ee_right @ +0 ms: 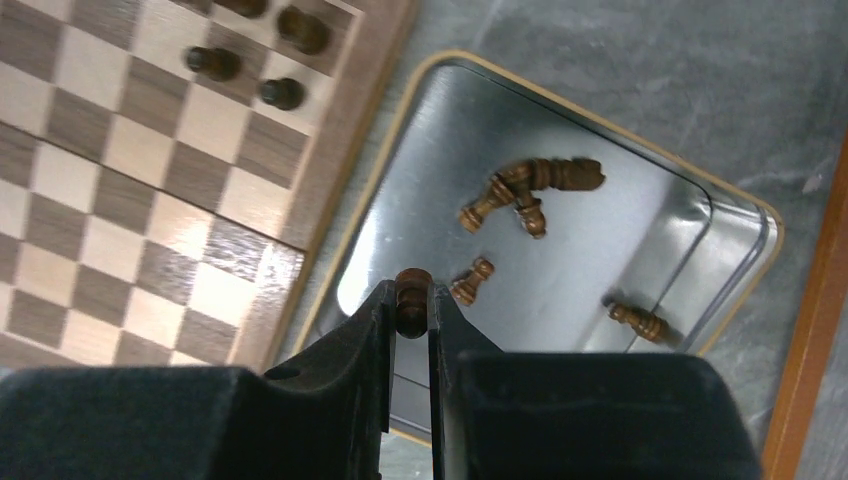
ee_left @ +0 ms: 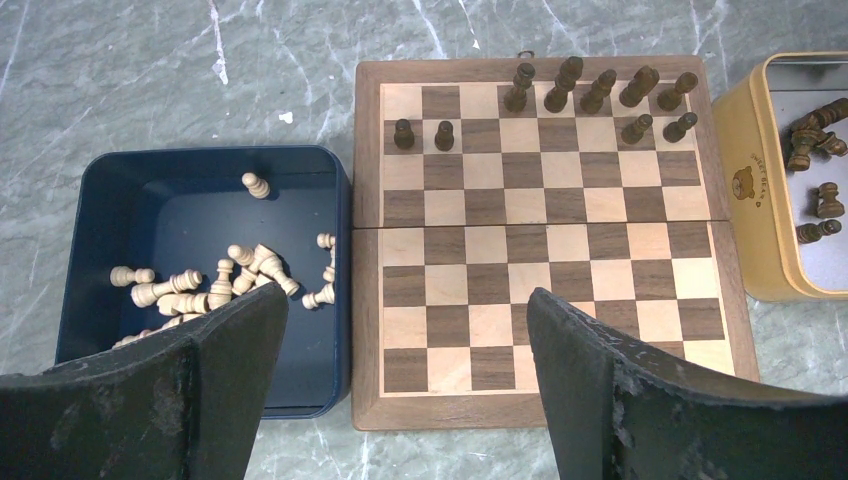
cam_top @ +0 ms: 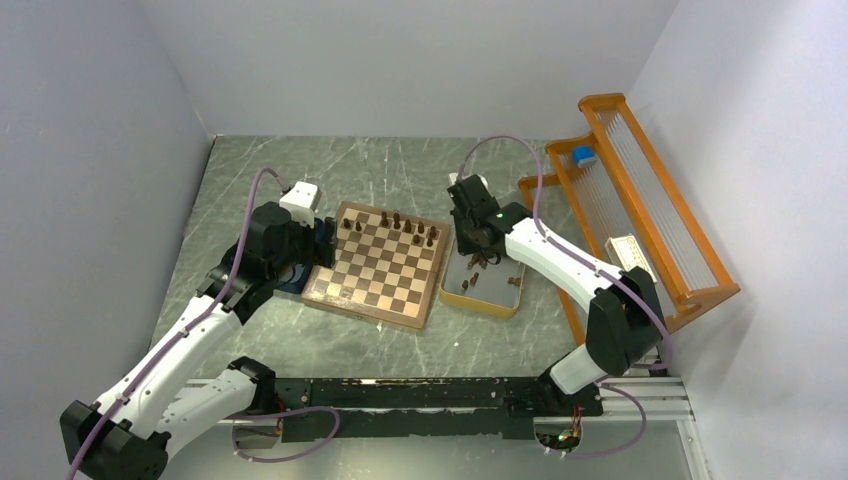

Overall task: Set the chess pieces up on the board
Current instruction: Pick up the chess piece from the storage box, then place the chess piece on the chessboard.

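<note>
Your left gripper (ee_left: 405, 300) hangs wide open and empty by the left edge of the board (cam_top: 378, 265), where dark chess pieces (ee_left: 600, 90) line the far edge, while your right gripper (ee_right: 411, 297) pinches one dark pawn (ee_right: 412, 280) above the yellow-rimmed tray (ee_right: 640, 240).

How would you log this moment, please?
right gripper: shut on chess piece over tray | left gripper: open | board: partly set
</note>
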{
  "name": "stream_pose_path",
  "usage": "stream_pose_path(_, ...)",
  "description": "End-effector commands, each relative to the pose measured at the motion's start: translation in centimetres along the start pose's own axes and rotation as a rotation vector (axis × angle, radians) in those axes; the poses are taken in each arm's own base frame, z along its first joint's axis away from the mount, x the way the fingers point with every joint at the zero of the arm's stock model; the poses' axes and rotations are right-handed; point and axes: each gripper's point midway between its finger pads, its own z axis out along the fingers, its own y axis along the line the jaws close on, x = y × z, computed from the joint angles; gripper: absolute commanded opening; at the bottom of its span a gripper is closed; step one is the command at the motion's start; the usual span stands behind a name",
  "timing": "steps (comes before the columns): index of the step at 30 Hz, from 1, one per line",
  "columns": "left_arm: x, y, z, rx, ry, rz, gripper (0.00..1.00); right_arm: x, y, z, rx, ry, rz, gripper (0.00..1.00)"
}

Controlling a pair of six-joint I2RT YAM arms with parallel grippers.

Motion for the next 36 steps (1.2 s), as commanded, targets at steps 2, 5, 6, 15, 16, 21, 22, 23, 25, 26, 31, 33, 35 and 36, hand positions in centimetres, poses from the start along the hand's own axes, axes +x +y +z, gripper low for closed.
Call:
stream_pose_path(2, -0.9, -0.3, -0.1, 0.016, -0.04, 0.005, 0.93, -1.6, 2.1, -0.5, -0.023, -0.022, -0.034, 0.11)
stream_pose_path(5, -0.8, -0.2, -0.1, 0.013, -0.037, 0.005, 0.93, -2.4, 3.7, -0.2, -0.036, -0.03, -0.062, 0.11)
stream_pose_path(6, -0.9, -0.2, -0.1, 0.011, -0.039, 0.005, 0.93, -2.9, 4.3, -0.2, -0.043, -0.04, -0.071, 0.11)
stream_pose_path(15, -1.6, 1.1, -1.1, -0.054, -0.062, -0.004, 0.93, -5.0, 9.9, 1.7, -0.075, -0.051, -0.175, 0.13)
stream_pose_path(16, -1.7, 1.3, -1.3, -0.068, -0.069, -0.006, 0.93, -5.1, 10.4, 1.9, -0.075, -0.051, -0.184, 0.13)
stream_pose_path(21, -2.4, 2.0, -2.0, -0.097, -0.107, -0.018, 0.93, -5.6, 12.3, 3.5, -0.077, -0.05, -0.226, 0.13)
stream_pose_path(22, -2.5, 2.0, -2.1, -0.101, -0.113, -0.02, 0.93, -5.6, 12.5, 3.8, -0.075, -0.047, -0.233, 0.13)
stream_pose_path(23, -2.4, 2.1, -2.2, -0.102, -0.113, -0.019, 0.93, -5.6, 12.7, 4.2, -0.072, -0.041, -0.24, 0.13)
stream_pose_path(25, -2.5, 2.2, -2.2, -0.107, -0.113, -0.02, 0.93, -5.7, 13.2, 4.9, -0.068, -0.036, -0.252, 0.13)
stream_pose_path(26, -2.5, 2.2, -2.1, -0.108, -0.111, -0.019, 0.93, -5.6, 13.4, 5.2, -0.065, -0.035, -0.256, 0.13)
stream_pose_path(31, -2.4, 2.2, -2.1, -0.108, -0.11, -0.018, 0.92, -5.8, 13.6, 6.5, -0.04, -0.035, -0.266, 0.14)
stream_pose_path(33, -2.5, 2.2, -2.1, -0.109, -0.109, -0.017, 0.92, -5.8, 13.6, 7.0, -0.034, -0.033, -0.267, 0.14)
stream_pose_path(35, -2.3, 2.2, -2.0, -0.11, -0.104, -0.016, 0.92, -5.7, 13.8, 7.4, -0.035, -0.031, -0.272, 0.15)
stream_pose_path(36, -2.3, 2.2, -2.0, -0.109, -0.103, -0.016, 0.92, -5.6, 13.8, 7.6, -0.033, -0.029, -0.274, 0.15)
